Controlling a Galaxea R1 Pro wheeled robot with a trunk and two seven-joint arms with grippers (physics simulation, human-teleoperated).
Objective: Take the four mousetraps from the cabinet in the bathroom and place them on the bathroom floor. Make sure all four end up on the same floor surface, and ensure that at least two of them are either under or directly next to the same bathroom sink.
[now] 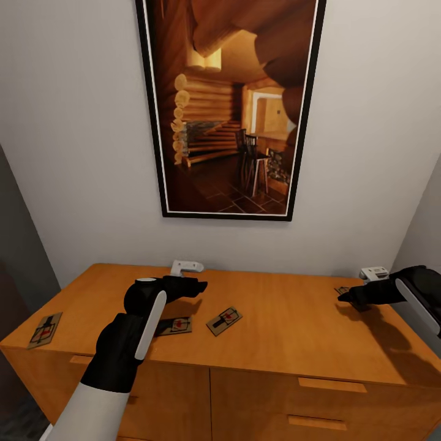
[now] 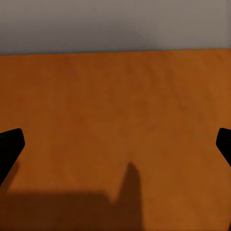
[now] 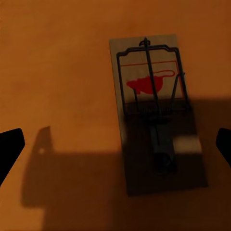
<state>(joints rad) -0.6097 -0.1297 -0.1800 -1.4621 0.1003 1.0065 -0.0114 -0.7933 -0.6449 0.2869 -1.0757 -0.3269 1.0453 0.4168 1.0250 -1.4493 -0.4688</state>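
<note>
Head view gives you four mousetraps lying flat on the orange wooden table: one at the far 9 o'clock edge, one near the middle partly hidden behind your left forearm, one just to the 3 o'clock side of it and turned at an angle, and one out toward 3 o'clock, mostly covered by your right claw. In the right wrist view that last mousetrap sits between the two dark fingertips, which stand wide apart and touch nothing, so this claw is open above it; the trap's wire bar and red mark are plain, and its nearer half lies in the claw's shadow. Your left claw hovers over bare wood toward 12 o'clock of the middle pair; the left wrist view shows its fingertips spread wide with only tabletop and the pale wall beyond, so it is open as well and holds nothing. Drawer fronts run along the table's front below the top. On the wall above, at 12 o'clock, hangs a black-framed picture of a log-cabin interior.
</note>
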